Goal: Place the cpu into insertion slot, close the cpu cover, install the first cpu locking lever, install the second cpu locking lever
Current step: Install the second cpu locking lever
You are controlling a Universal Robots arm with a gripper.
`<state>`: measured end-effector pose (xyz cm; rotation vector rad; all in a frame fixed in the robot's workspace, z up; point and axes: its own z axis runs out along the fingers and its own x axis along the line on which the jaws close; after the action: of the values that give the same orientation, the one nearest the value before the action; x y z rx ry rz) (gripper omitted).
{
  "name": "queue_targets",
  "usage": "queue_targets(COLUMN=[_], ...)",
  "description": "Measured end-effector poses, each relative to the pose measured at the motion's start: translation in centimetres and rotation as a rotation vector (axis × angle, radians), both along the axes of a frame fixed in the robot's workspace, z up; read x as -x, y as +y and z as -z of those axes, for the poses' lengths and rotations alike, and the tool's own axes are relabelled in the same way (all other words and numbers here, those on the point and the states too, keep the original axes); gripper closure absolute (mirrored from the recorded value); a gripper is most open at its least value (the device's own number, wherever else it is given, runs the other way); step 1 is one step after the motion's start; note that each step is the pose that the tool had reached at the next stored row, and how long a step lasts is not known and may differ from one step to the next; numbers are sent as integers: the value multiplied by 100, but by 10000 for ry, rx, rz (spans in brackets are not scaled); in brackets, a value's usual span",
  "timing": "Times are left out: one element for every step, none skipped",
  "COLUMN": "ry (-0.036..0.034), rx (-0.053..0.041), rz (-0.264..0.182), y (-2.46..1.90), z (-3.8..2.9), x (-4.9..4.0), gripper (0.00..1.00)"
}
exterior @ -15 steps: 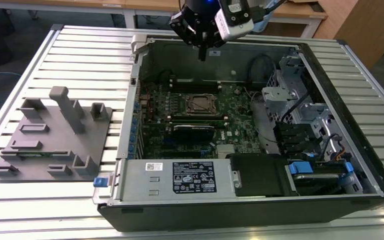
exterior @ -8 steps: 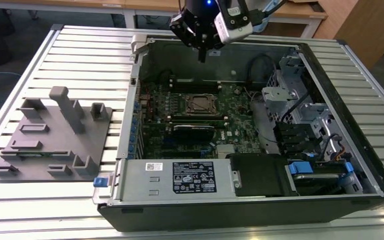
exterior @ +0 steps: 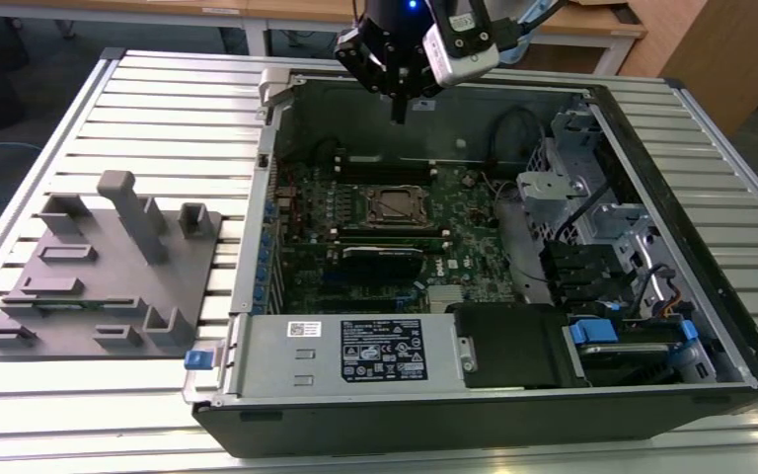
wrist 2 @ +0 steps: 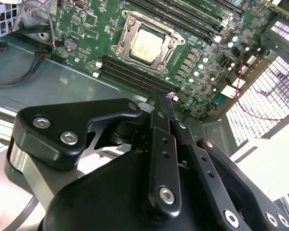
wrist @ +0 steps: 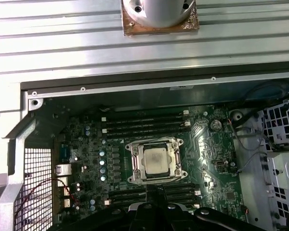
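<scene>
The cpu (wrist: 157, 161) lies flat in the insertion slot (exterior: 390, 205) on the green board inside the open computer case; its dull silver top also shows in the second wrist view (wrist 2: 147, 43). The cpu cover (wrist: 137, 162) lies down around it as a silvery frame (wrist 2: 166, 54). My gripper (exterior: 401, 111) hangs above the case's far wall, well above the socket and apart from it. Its fingers (wrist 2: 158, 103) are shut together into a narrow tip with nothing between them. In the first wrist view the gripper tip (wrist: 156, 190) only seems to sit just beside the socket.
The case stands on a slatted metal table (exterior: 155, 89). A grey fixture with upright pegs (exterior: 103, 267) lies at the exterior view's left. A power supply (exterior: 352, 351) fills the case's near end and drive cages (exterior: 576, 197) its right side. Black memory slots (wrist: 144, 120) flank the socket.
</scene>
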<state>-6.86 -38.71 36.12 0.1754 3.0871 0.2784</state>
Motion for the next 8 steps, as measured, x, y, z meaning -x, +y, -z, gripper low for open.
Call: queue_targets(ry=[0,0,0,0,0,0,1,1], rx=[0,1,1,4,11,22,43,66], rz=[0,0,0,-1,0,0,0,1], y=[0,0,0,0,0,0,1,0], z=[0,0,0,0,0,0,0,-1], x=[0,0,0,0,0,0,0,0], gripper=[89,89,89,89,89,89,89,89])
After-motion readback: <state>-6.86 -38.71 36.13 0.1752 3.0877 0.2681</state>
